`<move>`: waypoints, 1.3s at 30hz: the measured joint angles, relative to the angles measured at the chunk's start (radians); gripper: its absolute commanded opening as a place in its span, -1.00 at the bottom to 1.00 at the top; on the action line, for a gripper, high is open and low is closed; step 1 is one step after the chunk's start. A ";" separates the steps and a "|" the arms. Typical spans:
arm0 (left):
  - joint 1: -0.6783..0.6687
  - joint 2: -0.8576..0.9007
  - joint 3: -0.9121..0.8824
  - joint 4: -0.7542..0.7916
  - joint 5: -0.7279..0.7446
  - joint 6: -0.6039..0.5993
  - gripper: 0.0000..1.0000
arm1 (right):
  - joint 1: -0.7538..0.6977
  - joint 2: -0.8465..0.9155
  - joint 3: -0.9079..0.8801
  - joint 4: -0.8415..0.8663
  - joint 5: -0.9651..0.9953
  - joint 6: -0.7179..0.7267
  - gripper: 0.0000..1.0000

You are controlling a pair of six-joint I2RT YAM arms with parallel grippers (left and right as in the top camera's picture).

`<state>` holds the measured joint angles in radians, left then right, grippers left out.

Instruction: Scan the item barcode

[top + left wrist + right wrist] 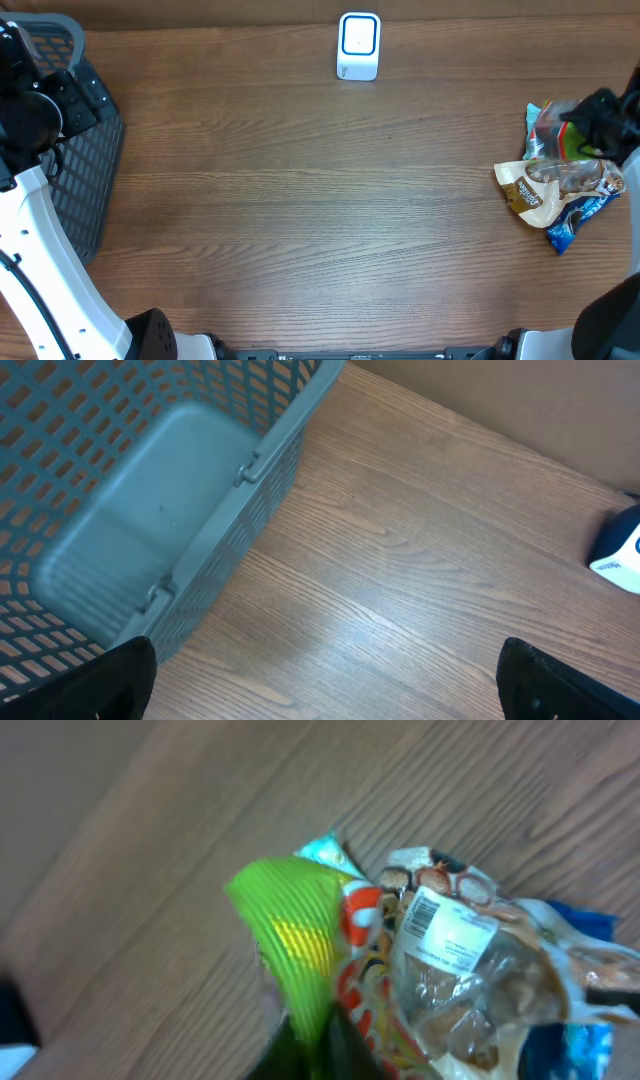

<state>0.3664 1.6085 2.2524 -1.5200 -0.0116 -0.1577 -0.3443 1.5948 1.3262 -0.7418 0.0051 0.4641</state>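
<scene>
A pile of snack bags [560,185] lies at the table's right edge. My right gripper [322,1035] is shut on the green crimped edge of a green, red and yellow snack bag [290,930], which is blurred. Beside it lies a clear bag of brown snacks with a white barcode label [440,925] facing up. From overhead, my right gripper [590,120] sits over the pile's far end. The white scanner [358,45] stands at the back centre and also shows as a white scanner [618,550] at the right of the left wrist view. My left gripper [325,695] hangs open over bare wood.
A grey-blue mesh basket [85,160] stands at the far left, and its basket wall [230,510] fills the left wrist view's upper left. A blue packet [575,220] sticks out of the pile toward the front.
</scene>
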 measured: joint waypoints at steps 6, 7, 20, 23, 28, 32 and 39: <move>0.000 0.000 0.000 0.000 0.000 0.000 1.00 | 0.000 0.002 -0.078 0.076 0.001 0.006 0.53; 0.000 0.000 0.000 0.000 0.000 0.000 1.00 | 0.000 0.002 -0.077 0.077 0.001 0.003 0.55; 0.000 0.000 0.000 0.000 0.000 0.000 1.00 | 0.161 -0.141 0.422 -0.560 -0.225 -0.216 1.00; 0.000 0.000 0.000 -0.001 0.000 0.000 1.00 | 0.256 -0.301 0.455 -0.661 -0.249 -0.230 1.00; 0.000 0.000 0.000 0.000 0.000 0.000 1.00 | 0.312 -0.428 0.456 -0.696 -0.277 -0.195 1.00; 0.000 0.000 0.000 0.000 0.000 0.000 0.99 | 0.312 -0.447 0.456 -0.700 -0.239 -0.191 1.00; 0.000 0.000 0.000 0.000 0.000 0.000 1.00 | 0.374 -0.480 0.341 -0.460 -0.079 -0.224 1.00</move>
<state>0.3664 1.6085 2.2524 -1.5196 -0.0116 -0.1577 0.0299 1.1149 1.6676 -1.2022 -0.0742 0.2401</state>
